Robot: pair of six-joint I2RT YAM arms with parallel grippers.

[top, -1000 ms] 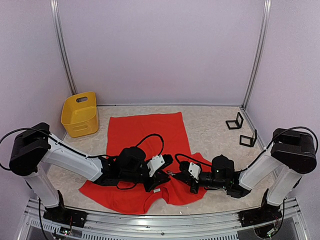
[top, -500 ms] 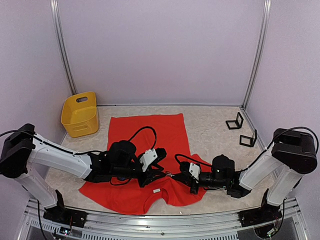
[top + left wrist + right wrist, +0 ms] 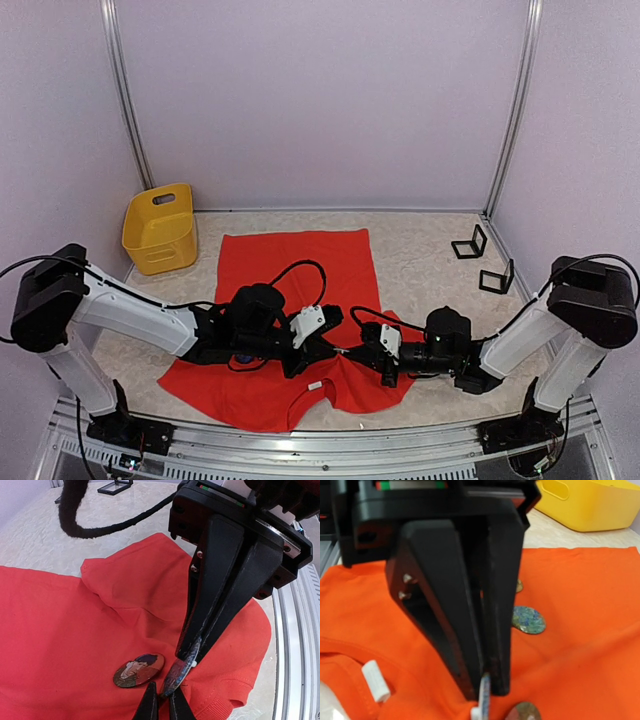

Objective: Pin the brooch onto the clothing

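Note:
The red-orange T-shirt [image 3: 290, 270] lies flat on the table and fills the left wrist view [image 3: 75, 620] and the right wrist view [image 3: 580, 580]. My left gripper [image 3: 326, 344] and right gripper [image 3: 352, 351] meet tip to tip over its near right part. In the left wrist view my left gripper [image 3: 163, 705] is shut on the lower edge of a round brooch [image 3: 181, 672] held on edge just above the cloth. My right gripper [image 3: 191, 655] is shut on its upper edge. The right wrist view shows the left gripper [image 3: 487, 687] clamping that brooch [image 3: 484, 697].
A portrait brooch [image 3: 139, 670] lies on the shirt beside the held one. A blue-green brooch [image 3: 528, 619] and another brooch [image 3: 522, 711] lie on the cloth. The white neck label [image 3: 376, 681] is near. A yellow bin [image 3: 160, 228] stands back left. Two black stands [image 3: 469, 243] [image 3: 497, 277] are at the right.
My left arm drew back to the left, then came back right toward the right gripper. The right arm has hardly moved.

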